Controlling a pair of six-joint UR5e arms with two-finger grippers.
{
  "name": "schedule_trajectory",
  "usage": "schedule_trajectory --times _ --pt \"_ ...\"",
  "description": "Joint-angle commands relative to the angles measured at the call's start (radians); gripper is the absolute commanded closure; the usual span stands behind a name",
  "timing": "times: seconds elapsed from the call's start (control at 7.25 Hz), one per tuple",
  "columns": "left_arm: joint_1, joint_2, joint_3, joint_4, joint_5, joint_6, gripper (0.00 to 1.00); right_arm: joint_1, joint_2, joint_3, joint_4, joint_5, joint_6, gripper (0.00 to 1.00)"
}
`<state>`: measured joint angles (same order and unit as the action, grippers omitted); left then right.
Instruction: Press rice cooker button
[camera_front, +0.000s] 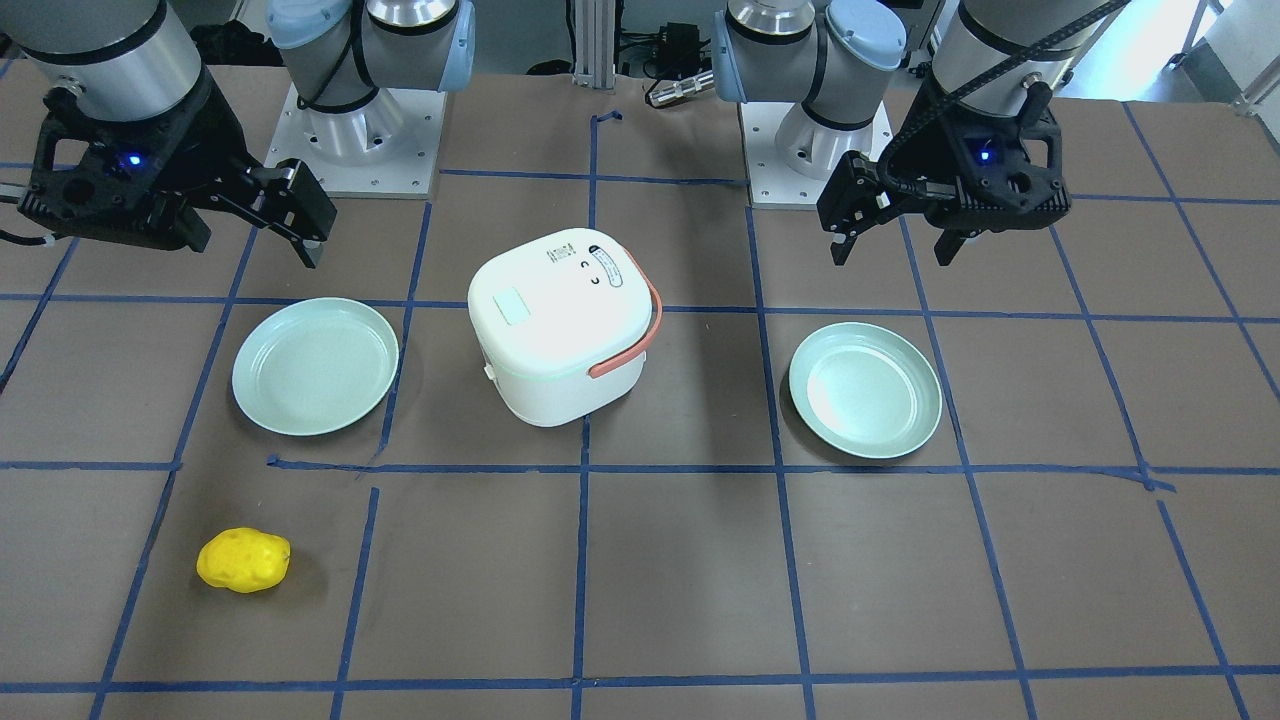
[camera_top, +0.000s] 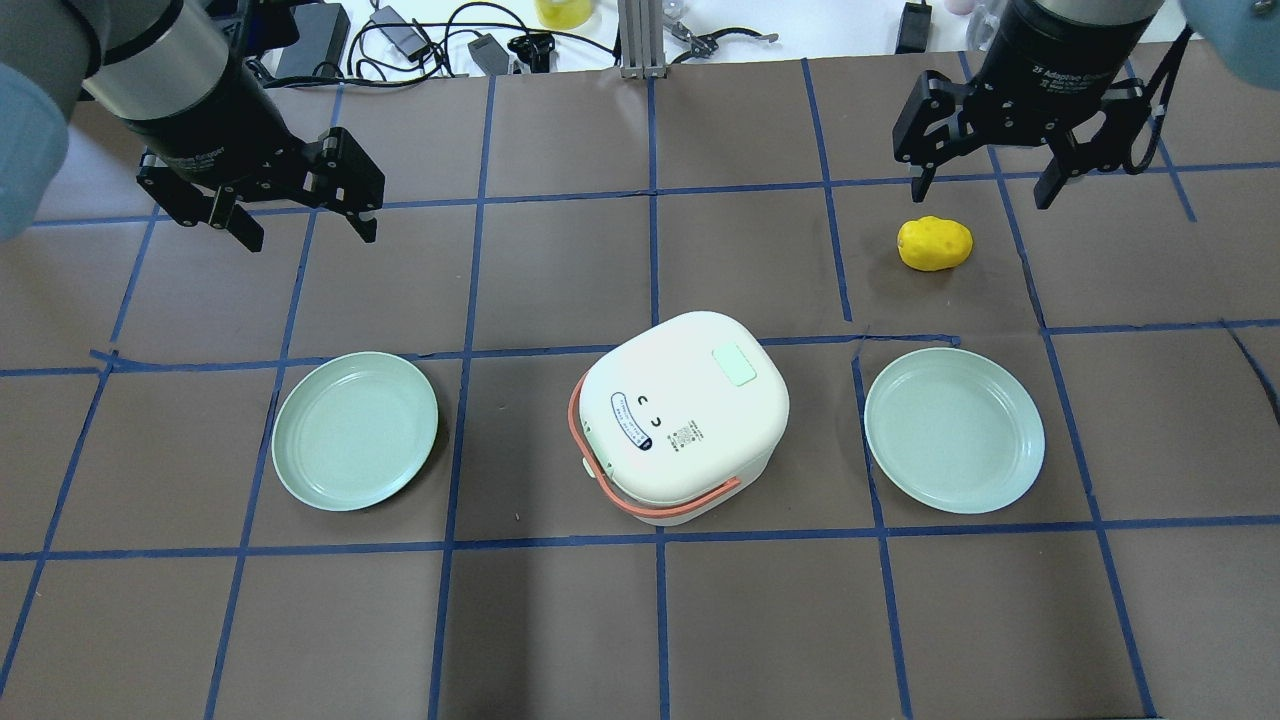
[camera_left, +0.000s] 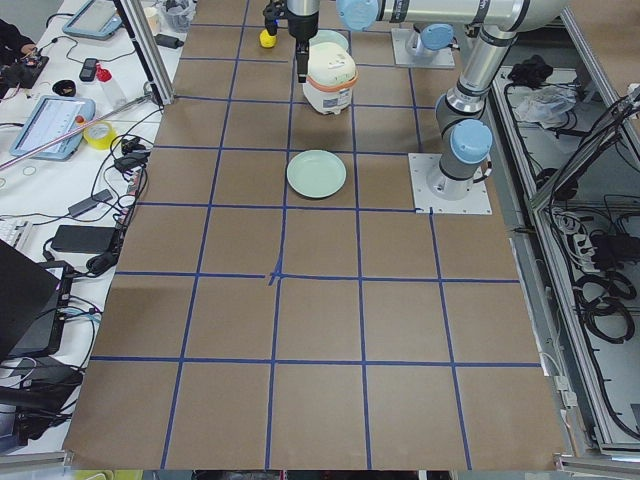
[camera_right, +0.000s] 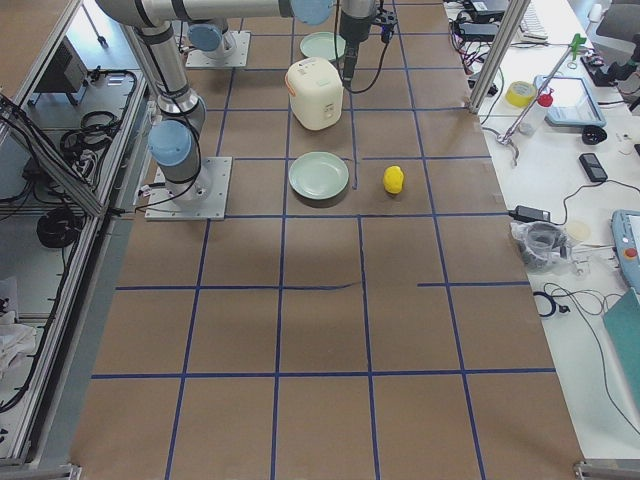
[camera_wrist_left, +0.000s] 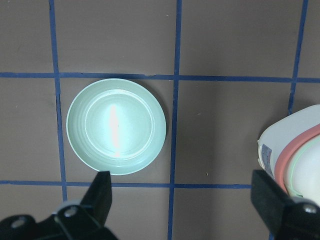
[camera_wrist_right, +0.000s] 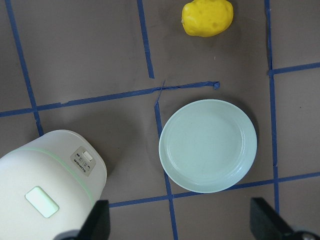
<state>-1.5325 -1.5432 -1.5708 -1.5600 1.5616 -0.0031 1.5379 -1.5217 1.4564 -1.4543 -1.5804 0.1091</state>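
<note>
The white rice cooker (camera_top: 685, 415) with an orange handle stands mid-table, lid closed. A pale green button (camera_top: 735, 365) sits on its lid, also seen in the front view (camera_front: 513, 306). The right wrist view shows a small front panel (camera_wrist_right: 84, 161) on the cooker's side. My left gripper (camera_top: 308, 235) is open and empty, held high over the table to the left of the cooker. My right gripper (camera_top: 982, 192) is open and empty, held high to the right, near the potato. Neither touches the cooker.
Two pale green plates flank the cooker, one on the left (camera_top: 355, 430) and one on the right (camera_top: 953, 430). A yellow potato (camera_top: 935, 243) lies beyond the right plate. Cables and gear lie along the table's far edge.
</note>
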Motion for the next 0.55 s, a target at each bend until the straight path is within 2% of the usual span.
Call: schedule_trajectory --times 0.0,0.41 --pt "0.0 0.0 0.0 0.0 0.0 0.0 0.0 -0.001 0.0 0.005 -0.001 -0.001 0.0 0.0" --pt "0.0 0.0 0.0 0.0 0.0 0.0 0.0 0.004 -0.002 0.004 -0.003 0.011 0.001 0.0"
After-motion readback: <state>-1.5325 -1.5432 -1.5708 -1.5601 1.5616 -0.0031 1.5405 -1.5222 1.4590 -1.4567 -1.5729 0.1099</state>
